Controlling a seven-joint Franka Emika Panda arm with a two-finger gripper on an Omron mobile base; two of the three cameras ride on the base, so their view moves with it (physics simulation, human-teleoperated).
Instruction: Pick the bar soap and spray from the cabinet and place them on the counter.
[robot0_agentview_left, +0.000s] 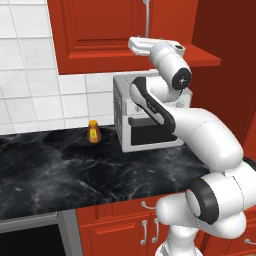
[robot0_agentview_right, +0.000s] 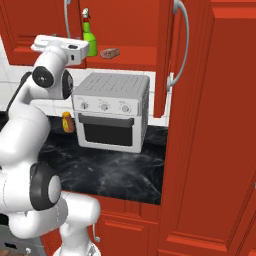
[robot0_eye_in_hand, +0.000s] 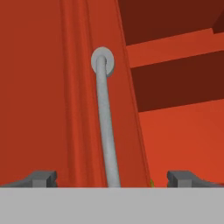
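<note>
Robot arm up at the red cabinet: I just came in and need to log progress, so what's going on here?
The gripper is open and holds nothing; it faces the silver handle of a cabinet door. On the cabinet shelf the spray stands upright with the bar soap lying to its right, both untouched. Nothing of the two has reached the counter yet, where a toaster oven and a small orange bottle stand.

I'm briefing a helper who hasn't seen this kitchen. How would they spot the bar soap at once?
Find the red wall cabinet above the white toaster oven; its right door hangs open. On its shelf, right of the green spray, lies the soap: a small, flat, pinkish-brown block, much lower than the bottle.
</note>
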